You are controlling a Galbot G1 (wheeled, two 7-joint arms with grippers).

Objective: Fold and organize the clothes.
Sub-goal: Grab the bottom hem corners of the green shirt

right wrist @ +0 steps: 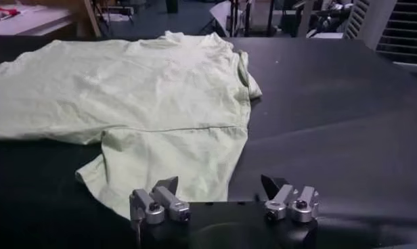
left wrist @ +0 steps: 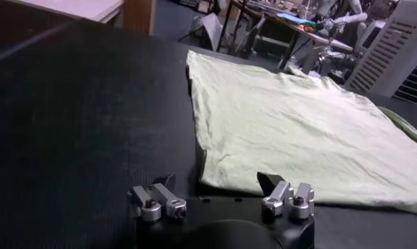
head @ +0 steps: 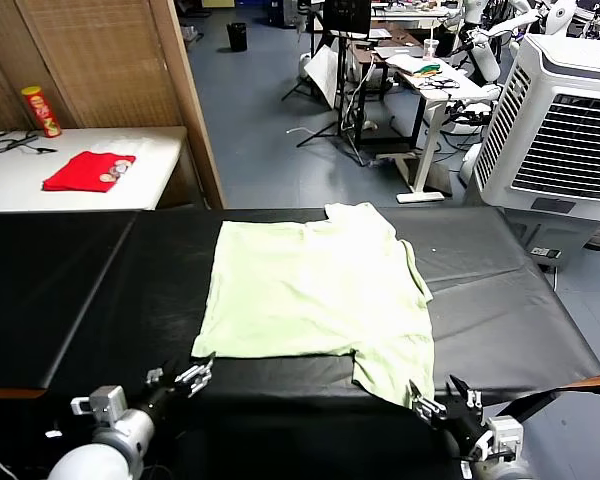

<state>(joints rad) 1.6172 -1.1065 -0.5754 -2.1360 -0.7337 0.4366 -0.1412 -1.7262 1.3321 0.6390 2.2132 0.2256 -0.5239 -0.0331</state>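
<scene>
Both end effectors, left point(head: 180, 380) and right point(head: 447, 402), wide open, empty; thin shirt point(head: 315, 290) may bunch (sleeve already folded) on bench point(head: 500, 300).

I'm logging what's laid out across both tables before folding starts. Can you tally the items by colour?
Pale green: 1, the short-sleeved shirt spread on the black table.
Red: 1, the red cloth on the white table.
Yellow and red: 1, the snack can standing on the white table.
Black: 1, the bunch of cables on the white table.
Total: 4
</scene>
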